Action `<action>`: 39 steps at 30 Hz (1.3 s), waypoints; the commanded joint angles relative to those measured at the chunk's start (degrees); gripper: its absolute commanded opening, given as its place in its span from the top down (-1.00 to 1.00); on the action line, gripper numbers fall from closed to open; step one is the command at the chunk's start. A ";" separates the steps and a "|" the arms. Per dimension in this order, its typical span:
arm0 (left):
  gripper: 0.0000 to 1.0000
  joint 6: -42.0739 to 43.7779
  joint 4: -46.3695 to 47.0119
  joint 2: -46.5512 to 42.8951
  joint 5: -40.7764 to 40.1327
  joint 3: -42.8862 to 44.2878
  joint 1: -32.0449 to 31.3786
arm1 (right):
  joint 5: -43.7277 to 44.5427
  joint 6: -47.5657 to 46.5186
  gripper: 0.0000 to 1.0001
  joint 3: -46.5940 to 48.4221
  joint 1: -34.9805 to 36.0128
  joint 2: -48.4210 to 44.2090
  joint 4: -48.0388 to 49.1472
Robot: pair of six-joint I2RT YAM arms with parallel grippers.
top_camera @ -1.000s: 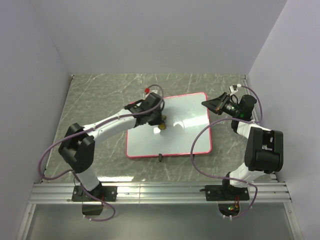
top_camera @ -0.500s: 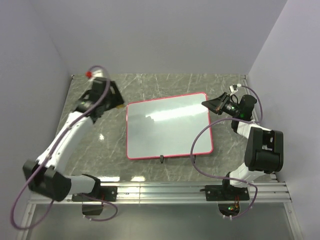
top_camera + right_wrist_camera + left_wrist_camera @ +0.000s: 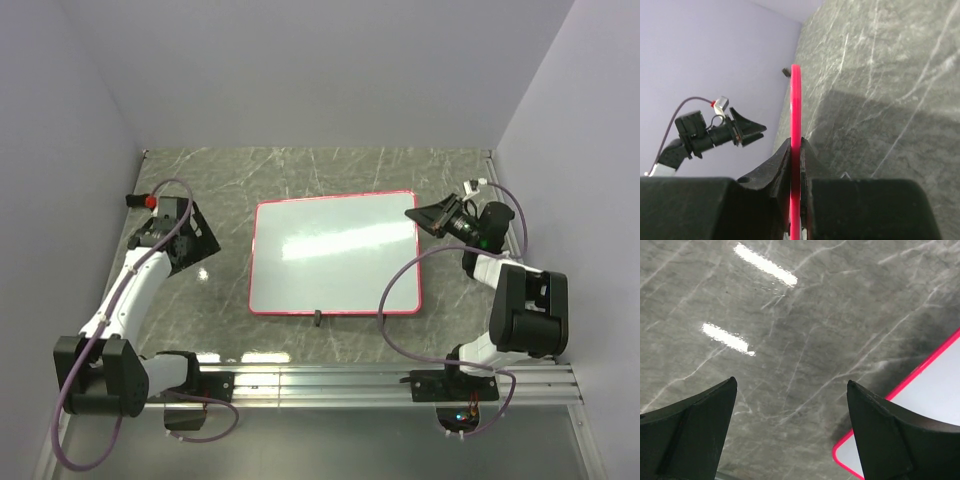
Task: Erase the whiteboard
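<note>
Desk (image 3: 300,170) of grey marble fills my top view. Above it the whiteboard (image 3: 335,255) is held up, about midway between the far and near edges and somewhat closer to the right edge. Its face is plain white with a streak of glare. My right end effector (image 3: 796,145) is at the board's far right corner, pinched narrow on the red-pink rim, one finger on each side. My left end effector (image 3: 790,382) hangs over bare desk near the left edge, beside the board's left side but apart from it. Its jaws are wide and hold nothing. A small black clip (image 3: 317,318) sits on the board's near edge.
</note>
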 commanded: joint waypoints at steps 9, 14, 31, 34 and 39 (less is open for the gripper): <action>-0.89 2.01 0.23 2.39 6.97 1.68 0.13 | 4.59 -2.05 0.09 -8.56 0.63 -7.12 -0.51; -0.89 1.22 0.93 2.74 8.47 1.24 -0.84 | 6.35 -2.06 -0.43 -10.85 0.63 -10.99 -0.52; -0.82 -0.80 0.93 2.40 7.68 3.87 -7.16 | 8.90 -8.48 -0.60 -12.07 0.63 -28.91 -17.31; -0.82 -1.50 2.42 2.30 7.94 4.84 -11.27 | 9.16 -9.01 -0.44 -14.97 0.72 -31.99 -19.24; -0.85 -4.04 7.87 4.67 9.43 5.19 -17.27 | 9.34 -8.74 0.08 -19.46 0.89 -37.27 -21.08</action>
